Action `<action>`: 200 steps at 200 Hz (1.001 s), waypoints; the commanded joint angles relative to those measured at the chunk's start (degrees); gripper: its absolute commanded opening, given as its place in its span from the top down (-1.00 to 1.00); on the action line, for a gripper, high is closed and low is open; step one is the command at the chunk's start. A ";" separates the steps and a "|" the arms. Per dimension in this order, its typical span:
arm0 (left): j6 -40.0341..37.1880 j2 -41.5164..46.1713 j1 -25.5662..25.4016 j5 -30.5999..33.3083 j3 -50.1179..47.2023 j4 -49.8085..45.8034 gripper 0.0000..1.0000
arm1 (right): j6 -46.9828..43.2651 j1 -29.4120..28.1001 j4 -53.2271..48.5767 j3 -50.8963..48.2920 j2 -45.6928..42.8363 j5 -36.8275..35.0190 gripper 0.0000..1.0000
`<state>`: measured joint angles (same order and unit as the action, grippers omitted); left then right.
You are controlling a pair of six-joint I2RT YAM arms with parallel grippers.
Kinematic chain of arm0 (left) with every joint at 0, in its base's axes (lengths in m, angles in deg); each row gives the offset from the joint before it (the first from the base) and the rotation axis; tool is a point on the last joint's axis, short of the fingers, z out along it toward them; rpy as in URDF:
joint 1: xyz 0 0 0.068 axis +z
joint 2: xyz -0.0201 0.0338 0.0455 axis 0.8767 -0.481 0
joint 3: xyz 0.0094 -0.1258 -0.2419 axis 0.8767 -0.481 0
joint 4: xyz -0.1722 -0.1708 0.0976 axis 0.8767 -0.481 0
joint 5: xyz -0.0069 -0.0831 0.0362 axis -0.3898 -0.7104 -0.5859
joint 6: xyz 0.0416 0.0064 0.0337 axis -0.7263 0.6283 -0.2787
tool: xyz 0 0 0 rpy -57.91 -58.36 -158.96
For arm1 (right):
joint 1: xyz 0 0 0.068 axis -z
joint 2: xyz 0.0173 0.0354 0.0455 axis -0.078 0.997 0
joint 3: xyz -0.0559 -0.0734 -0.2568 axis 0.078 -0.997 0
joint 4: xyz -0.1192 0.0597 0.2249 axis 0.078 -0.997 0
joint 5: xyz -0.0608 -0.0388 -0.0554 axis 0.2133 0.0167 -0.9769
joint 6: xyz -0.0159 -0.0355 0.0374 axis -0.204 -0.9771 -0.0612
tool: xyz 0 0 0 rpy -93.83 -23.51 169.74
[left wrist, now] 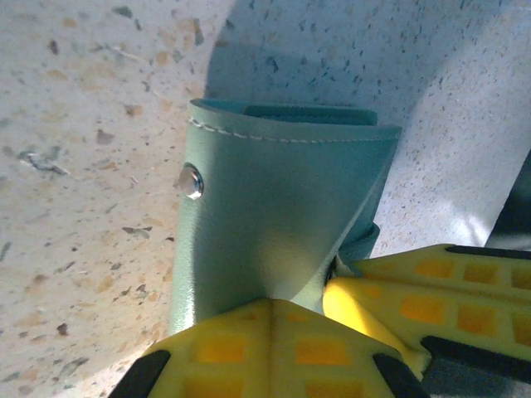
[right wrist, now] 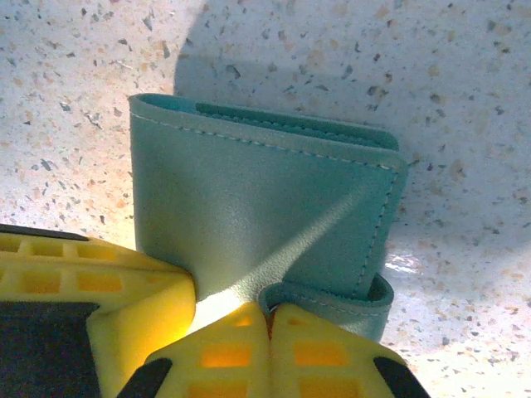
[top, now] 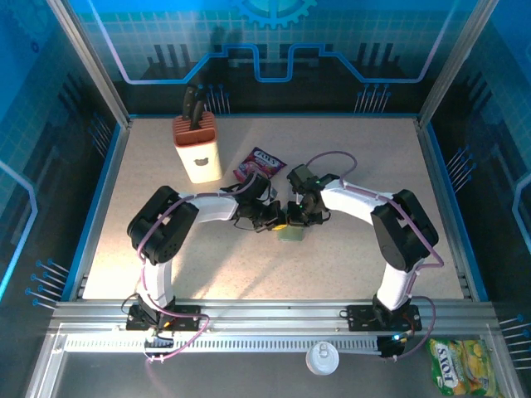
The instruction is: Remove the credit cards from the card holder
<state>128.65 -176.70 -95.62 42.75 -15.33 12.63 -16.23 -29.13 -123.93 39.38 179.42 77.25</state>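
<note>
The card holder point(top: 291, 234), a grey-green folded wallet, hangs between both grippers near the table's middle. In the left wrist view the card holder point(left wrist: 274, 215) shows a metal snap point(left wrist: 191, 181), and my left gripper point(left wrist: 272, 311) is shut on its lower edge. The right gripper's yellow fingers point(left wrist: 415, 290) press in from the right. In the right wrist view my right gripper point(right wrist: 270, 319) is shut on the curled strap point(right wrist: 332, 303) of the card holder point(right wrist: 257, 199). The left gripper's finger point(right wrist: 99, 290) sits at the left. The credit cards are hidden. From above, the left gripper point(top: 278, 222) and right gripper point(top: 297, 217) meet.
A knife block point(top: 197, 149) stands at the back left. A pink-purple snack packet point(top: 259, 163) lies just behind the grippers. A white lid point(top: 322, 358) and a yellow-green packet point(top: 461, 365) lie below the near rail.
</note>
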 commanded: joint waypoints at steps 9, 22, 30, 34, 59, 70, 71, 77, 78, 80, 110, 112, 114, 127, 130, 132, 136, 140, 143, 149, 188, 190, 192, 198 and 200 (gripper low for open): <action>-3.07 -2.59 -0.21 3.98 0.25 -12.54 0.92 | -0.36 1.50 -0.77 -2.57 -1.81 1.06 1.00; -2.88 -3.17 -0.15 4.02 0.04 -12.59 0.92 | -0.57 2.19 -0.69 -3.10 -2.47 1.13 1.00; -2.73 -3.68 -0.16 3.90 -0.06 -12.56 0.93 | -0.83 2.70 -0.68 -3.49 -2.80 1.48 1.00; -2.72 -3.90 -0.13 3.78 0.04 -12.72 0.94 | -0.92 2.96 -0.78 -3.76 -3.01 1.55 1.00; -2.72 -4.42 -0.10 4.04 -0.07 -12.78 0.94 | -1.25 4.12 -0.59 -5.57 -4.73 1.79 1.00; -2.72 -4.46 -0.06 4.11 0.03 -12.78 0.95 | -1.51 4.66 -0.93 -6.26 -5.52 1.61 1.00; -2.68 -4.46 -0.07 4.11 0.03 -12.78 0.94 | -1.57 4.72 -0.93 -6.34 -5.55 1.59 1.00; -2.70 -4.46 -0.14 4.15 0.07 -12.78 0.93 | -1.76 5.07 -1.18 -6.53 -5.95 1.42 1.00; -2.71 -4.46 -0.11 4.13 0.10 -12.78 0.93 | -1.78 5.10 -1.24 -6.60 -5.98 1.36 1.00; -2.72 -4.46 -0.16 4.11 0.11 -12.78 0.92 | -1.85 5.19 -1.28 -6.72 -6.14 1.28 1.00; -2.81 -4.36 -0.03 4.15 0.45 -12.78 0.90 | -2.47 6.63 -2.42 -7.93 -7.61 -0.43 1.00; -2.81 -4.39 -0.05 4.18 0.53 -12.82 0.90 | -2.57 6.69 -2.43 -8.02 -7.71 -0.58 1.00; -2.81 -4.38 -0.05 4.19 0.55 -12.84 0.90 | -2.59 6.77 -2.44 -8.11 -7.80 -0.73 1.00; -2.81 -4.37 -0.01 4.28 0.73 -12.95 0.90 | -2.73 7.06 -2.69 -8.53 -8.19 -1.23 1.00; -2.81 -4.37 -0.03 4.24 0.80 -12.96 0.90 | -2.77 7.19 -2.78 -8.54 -8.21 -1.32 1.00; -2.81 -4.37 -0.03 4.27 0.82 -13.00 0.90 | -2.82 7.20 -2.78 -8.54 -8.21 -1.35 1.00; -2.81 -4.40 -0.01 4.28 0.86 -13.00 0.90 | -2.93 7.30 -2.79 -8.52 -8.30 -1.27 1.00; -2.81 -4.38 -0.02 4.28 0.95 -12.94 0.90 | -3.08 7.32 -2.72 -8.52 -8.34 -1.06 1.00; -2.81 -4.30 -0.05 4.28 0.96 -12.85 0.90 | -3.12 7.40 -2.52 -8.52 -8.49 -0.59 1.00; -2.73 -4.29 -0.09 4.06 1.00 -12.57 0.90 | -3.33 7.37 -1.91 -8.52 -8.88 0.36 1.00; -2.72 -3.60 -0.11 3.40 1.44 -12.08 0.90 | -4.78 4.74 0.79 -5.32 -7.79 6.18 0.91; -2.72 -3.52 -0.09 3.43 1.44 -12.08 0.90 | -4.79 4.33 0.59 -4.86 -7.46 6.07 0.89; -2.72 -3.46 -0.13 3.45 1.44 -12.08 0.90 | -4.80 4.12 0.52 -4.64 -7.19 6.01 0.88; -2.72 -3.41 -0.11 3.41 1.44 -12.00 0.89 | -4.52 3.51 0.40 -3.94 -6.54 5.87 0.86; -2.70 -3.34 -0.09 3.41 1.44 -11.90 0.89 | -4.48 3.44 0.39 -3.81 -6.41 5.87 0.85</action>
<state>126.51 -177.89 -95.82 42.84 -12.82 8.43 -19.53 -23.14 -123.47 32.06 171.62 81.12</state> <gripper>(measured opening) 0.056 0.061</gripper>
